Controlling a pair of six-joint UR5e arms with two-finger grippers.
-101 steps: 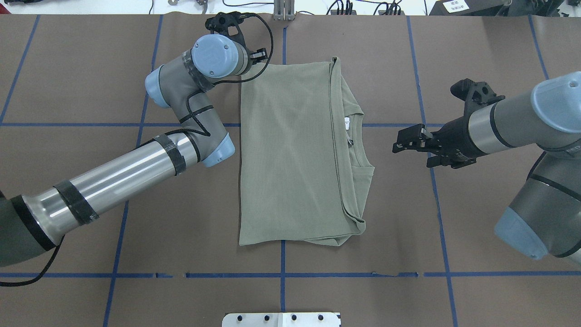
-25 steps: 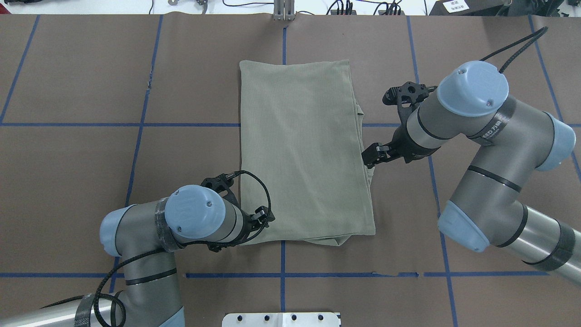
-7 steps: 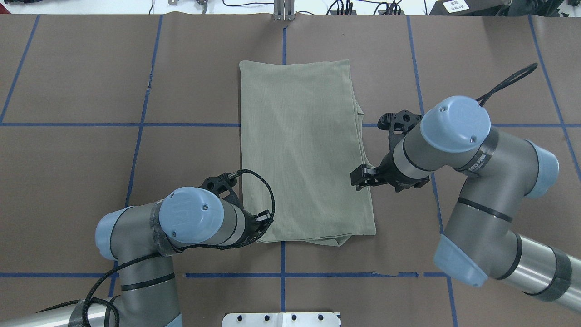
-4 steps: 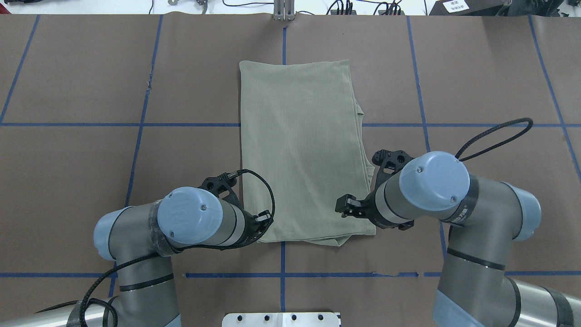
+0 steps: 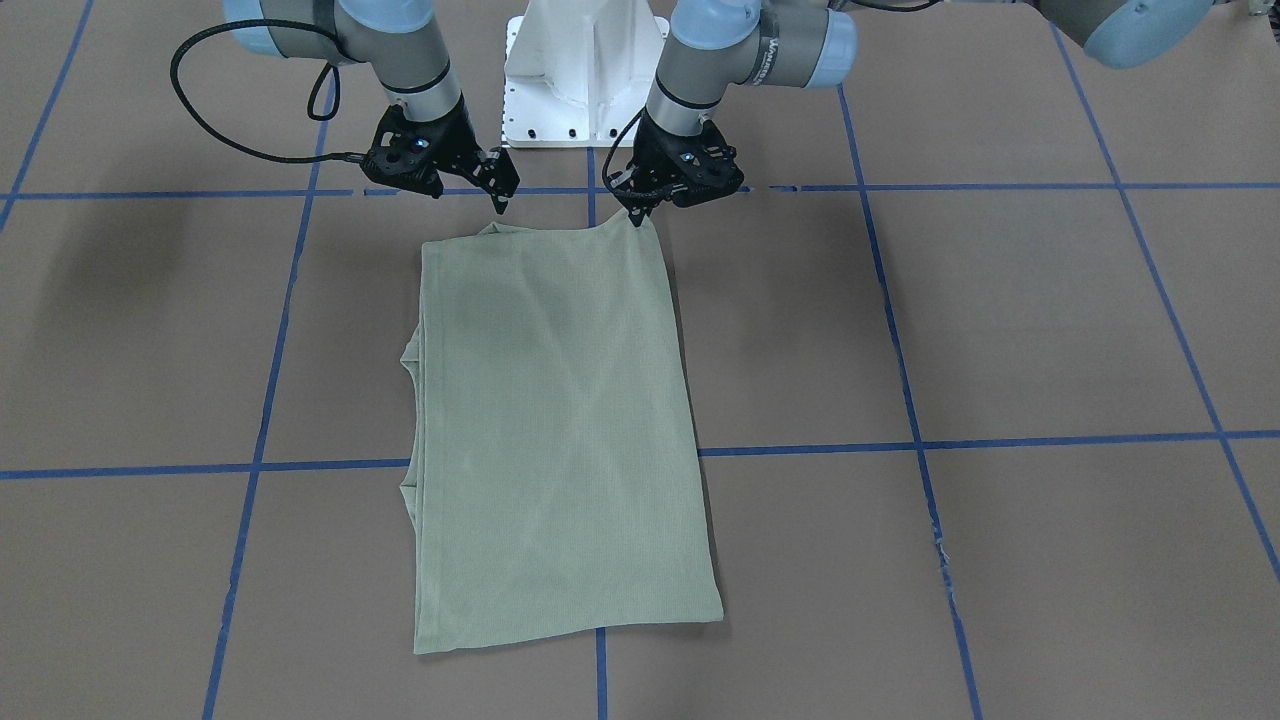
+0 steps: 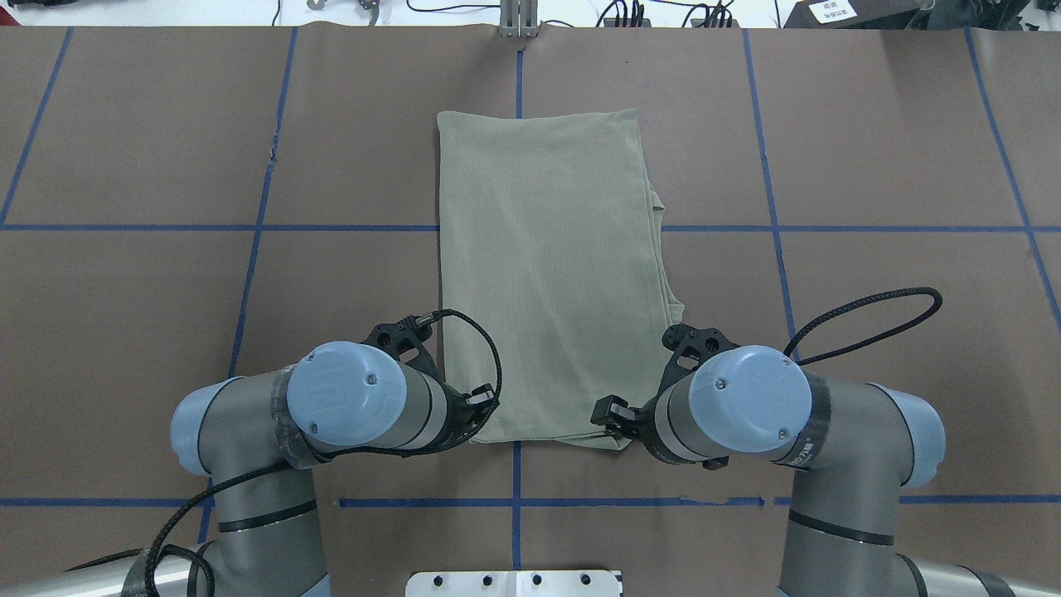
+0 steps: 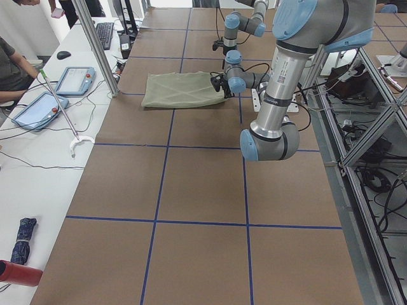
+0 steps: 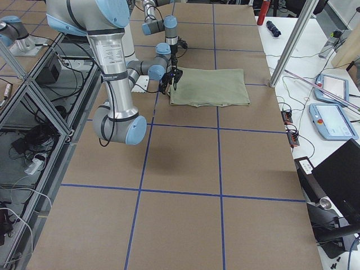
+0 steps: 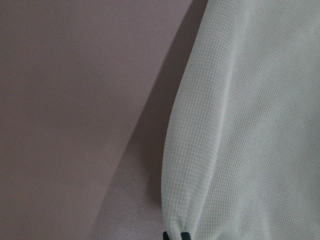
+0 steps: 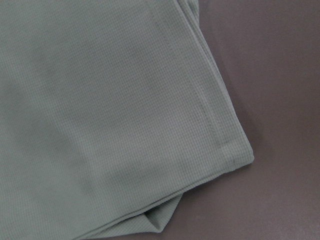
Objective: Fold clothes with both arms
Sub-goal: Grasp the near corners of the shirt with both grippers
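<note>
L gripper (image 5: pixel 640 212): jaws clamped on shirt (image 5: pixel 560 420) corner nearest pedestal (image 5: pixel 585 60), corner lifted slightly. R gripper (image 5: pixel 497 193): jaws apart, holding nothing, over shirt's other pedestal-side corner; contact w/ cloth can't tell. Shirt folded to long rectangle, flat on table (image 5: pixel 1000 320), short end just off pedestal. Vs 0.5 s ago: R gripper moved along shirt edge toward pedestal; L unchanged.

Bright even light, soft shadows; shirt (image 9: pixel 240 100) well exposed in left wrist view.
</note>
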